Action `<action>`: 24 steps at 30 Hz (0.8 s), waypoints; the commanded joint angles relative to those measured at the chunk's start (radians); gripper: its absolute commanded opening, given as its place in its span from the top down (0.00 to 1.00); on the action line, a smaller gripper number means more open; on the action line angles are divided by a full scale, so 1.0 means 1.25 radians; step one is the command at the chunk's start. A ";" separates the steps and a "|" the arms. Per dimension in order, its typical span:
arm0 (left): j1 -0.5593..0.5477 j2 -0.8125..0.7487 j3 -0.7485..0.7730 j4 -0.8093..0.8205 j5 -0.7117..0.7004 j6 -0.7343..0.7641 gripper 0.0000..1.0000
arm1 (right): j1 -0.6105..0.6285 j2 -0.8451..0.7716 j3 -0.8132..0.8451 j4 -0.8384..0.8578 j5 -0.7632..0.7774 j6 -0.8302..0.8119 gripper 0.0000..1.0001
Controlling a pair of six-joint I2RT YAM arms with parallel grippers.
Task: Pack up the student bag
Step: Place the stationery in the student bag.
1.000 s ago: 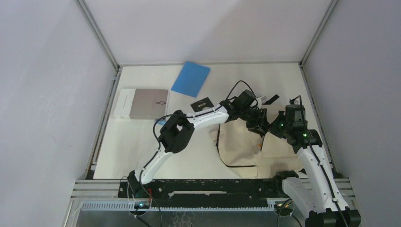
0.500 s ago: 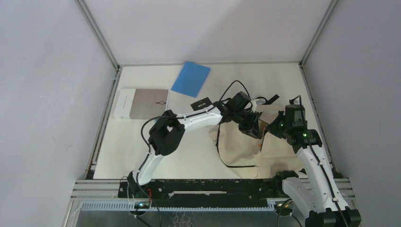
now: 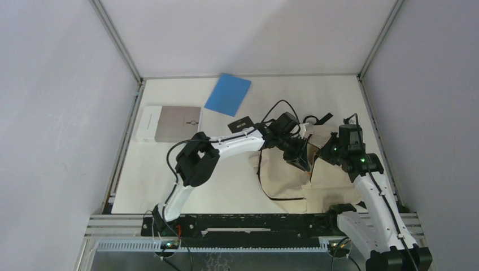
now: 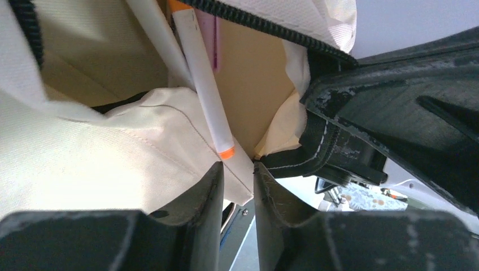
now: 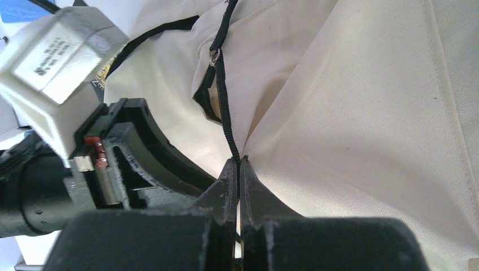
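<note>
Here the student bag [image 3: 285,179] lies slumped on the right half of the table [image 3: 169,180], close to the right edge, its cream fabric rumpled and a black strap [image 3: 323,118] trailing off its far side. The right gripper [image 3: 322,153] is pinched tight on the bag's black zipper line, jaws fully together on it in the right wrist view [image 5: 238,180], and the cloth rises to that pinch. The left gripper [image 3: 302,161] sits at the bag's mouth from the left. Its fingers [image 4: 209,203] stand close with only a slim gap, and pale material fills that gap, but I cannot tell whether it is clamped. Just beyond them a white marker [image 4: 206,90] with an orange band leans inside the open bag against a tan panel [image 4: 254,84].

The table is white, walled by plain grey panels with metal corner posts. A blue sheet [image 3: 227,94] lies near the far edge, a grey-and-white box [image 3: 169,124] by the left edge, and a small black card [image 3: 239,123] just beside the left arm. From above, the left wrist hides only part of the bag's opening.
</note>
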 commanded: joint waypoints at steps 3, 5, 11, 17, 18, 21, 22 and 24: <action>-0.019 0.065 0.068 0.037 0.069 -0.049 0.80 | 0.007 -0.014 0.012 0.048 -0.006 0.020 1.00; -0.027 0.080 0.076 0.047 0.064 -0.059 0.85 | 0.007 -0.016 0.012 0.046 -0.006 0.020 1.00; -0.056 0.144 0.175 0.094 0.077 -0.112 1.00 | 0.009 -0.014 0.014 0.044 -0.005 0.010 1.00; -0.056 0.106 0.175 0.097 0.070 -0.075 0.92 | 0.005 -0.029 0.033 0.016 0.020 0.001 1.00; -0.054 0.089 0.163 0.085 0.061 -0.055 0.85 | 0.005 -0.030 0.033 0.015 0.021 0.001 1.00; -0.047 0.028 0.111 0.013 0.005 0.026 0.70 | 0.005 -0.027 0.033 0.011 0.026 0.003 1.00; -0.044 -0.001 0.080 0.006 -0.006 0.043 0.69 | 0.005 -0.026 0.033 0.010 0.028 0.001 1.00; -0.040 -0.069 -0.001 0.007 -0.036 0.071 0.66 | 0.004 -0.030 0.034 0.012 0.031 -0.003 1.00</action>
